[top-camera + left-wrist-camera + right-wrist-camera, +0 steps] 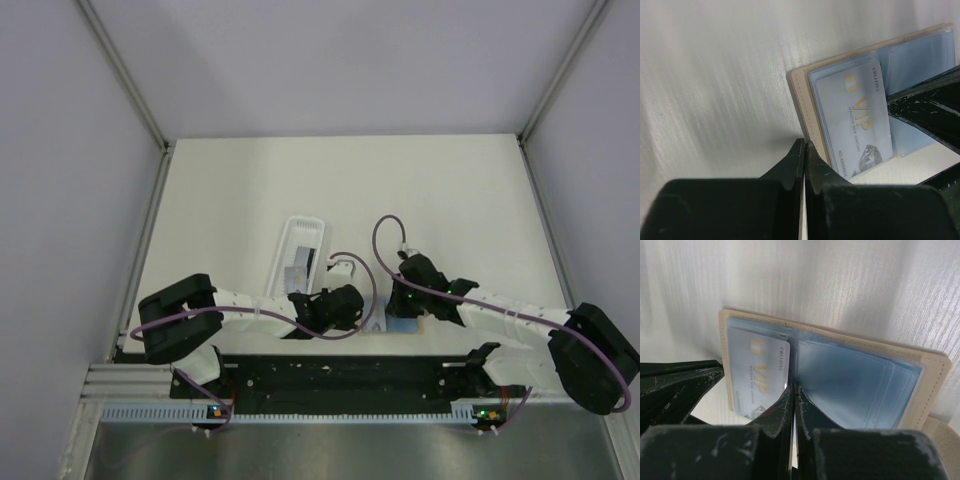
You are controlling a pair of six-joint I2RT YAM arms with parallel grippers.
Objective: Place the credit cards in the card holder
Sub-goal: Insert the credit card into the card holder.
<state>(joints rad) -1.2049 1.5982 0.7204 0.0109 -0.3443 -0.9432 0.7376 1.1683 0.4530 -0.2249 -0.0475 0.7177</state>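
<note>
Left hand: your left hand (804, 146) is fully closed, its fingers pressed together with nothing between them. Its tips sit just beside the tan outer edge of the card holder (801, 95), on the card side.
Right hand: your right hand (792, 390) is closed too and holds nothing. Its tips point at the holder's middle fold, over the light blue lining; you cannot tell whether they touch.
Card holder: it lies spread open on the tabletop (450, 190) between your two hands, near the arm bases, with the blue pockets facing up.
Credit card: one pale card (855, 115) with gold VIP lettering sits in the pocket on the half nearer your left hand.
Tray: a long clear tray (290, 235) lies beyond your left hand, apart from the holder, with grey flat pieces (303, 265) inside that are too small to make out.
</note>
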